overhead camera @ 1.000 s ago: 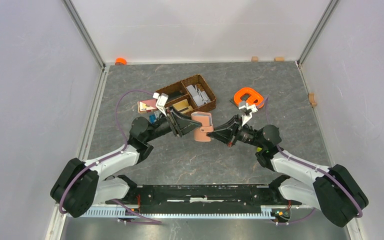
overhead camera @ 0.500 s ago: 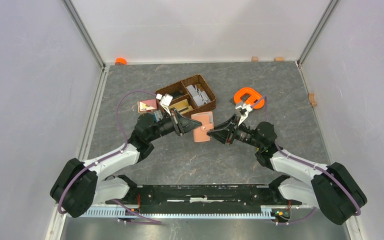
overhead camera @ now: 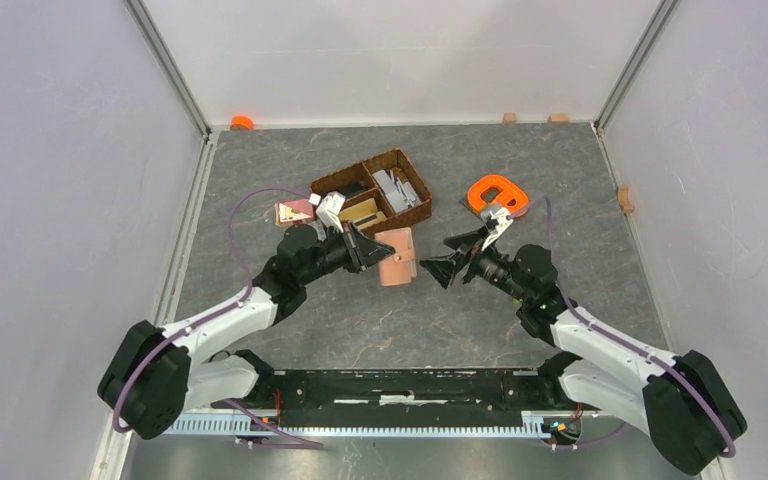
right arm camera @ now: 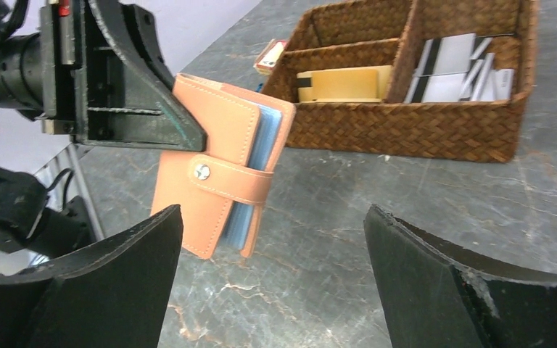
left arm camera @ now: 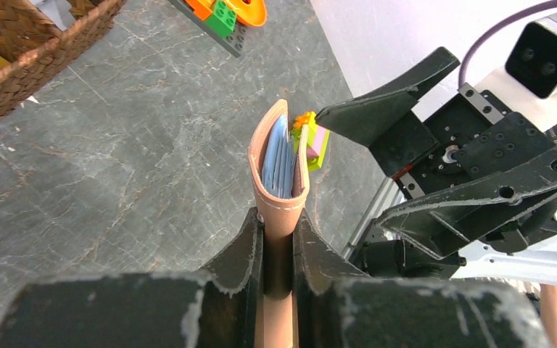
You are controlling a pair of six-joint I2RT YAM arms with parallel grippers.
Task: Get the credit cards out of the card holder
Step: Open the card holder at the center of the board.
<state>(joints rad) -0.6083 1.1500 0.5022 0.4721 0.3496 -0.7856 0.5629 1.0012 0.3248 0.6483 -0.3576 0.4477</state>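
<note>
L gripper [left arm camera: 278,226] clamped on fold edge of small tan-pink leather-like card holder [right arm camera: 210,159], held clear of grey stone-look bench [right arm camera: 377,196], snap tab fastened. Pale blue plastic credit cards [left arm camera: 275,163] sit inside, edges showing. R gripper [right arm camera: 273,217] spread wide, facing holder, not touching. Dark brown wicker basket [right arm camera: 406,130] beyond.

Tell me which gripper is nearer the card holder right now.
Left. The left gripper is clamped on the card holder at its folded edge; the right gripper hangs open beside its strap side, not touching.

Overhead view, opposing close wrist views, sharing card holder [overhead camera: 398,257]
</note>
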